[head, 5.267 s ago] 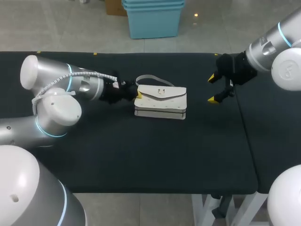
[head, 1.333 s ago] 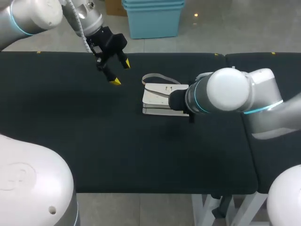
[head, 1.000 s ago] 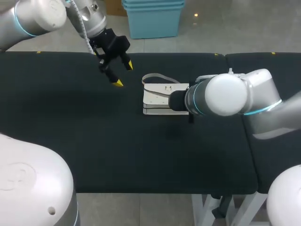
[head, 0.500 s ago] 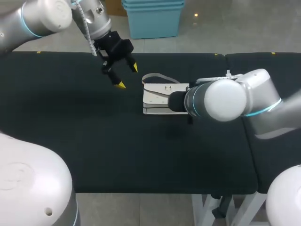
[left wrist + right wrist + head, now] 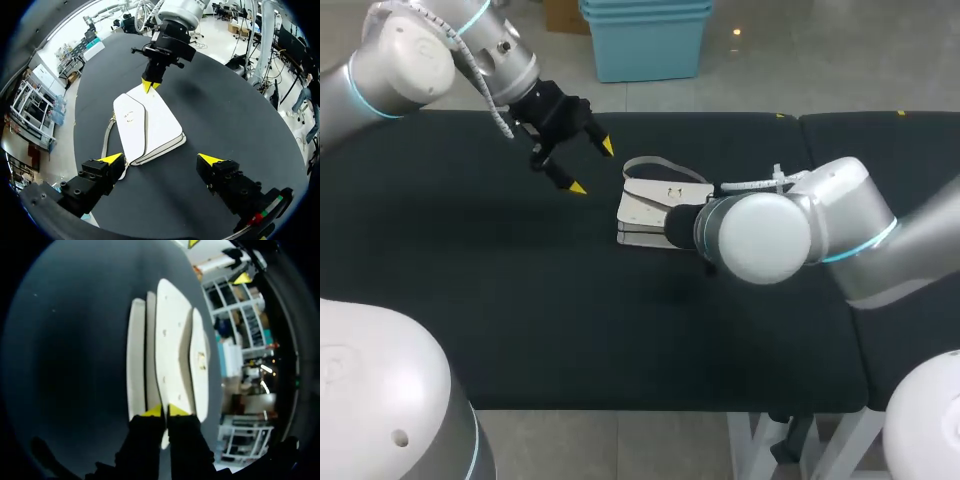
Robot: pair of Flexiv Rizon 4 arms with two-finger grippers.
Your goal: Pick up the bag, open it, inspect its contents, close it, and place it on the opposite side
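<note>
bag [image 5: 642, 208] lies flat near mid-worktop [image 5: 520, 320], slightly toward 12 o'clock. Flap faces up, strap [image 5: 645, 159] looped off its 12 o'clock side.

Right tool [image 5: 165, 411] is at the bag's 3 o'clock end, fingers drawn almost together on the edge. It looks like it nips a thin layer there. The arm's own wrist hides it in the head view, so treat that grip as unconfirmed.

Left tool [image 5: 592, 167] hangs wide open at the bag's 10 o'clock, touching nothing.

Risks you should watch:
- A thin pinch on one layer means a lift could peel the flap open or let the bag slip out.
- If it's only pressing, the bag skids toward 9 o'clock.
- The loose strap sits near the left tool's likely approach and could snag a finger.

Bag is not yet off the worktop.
</note>
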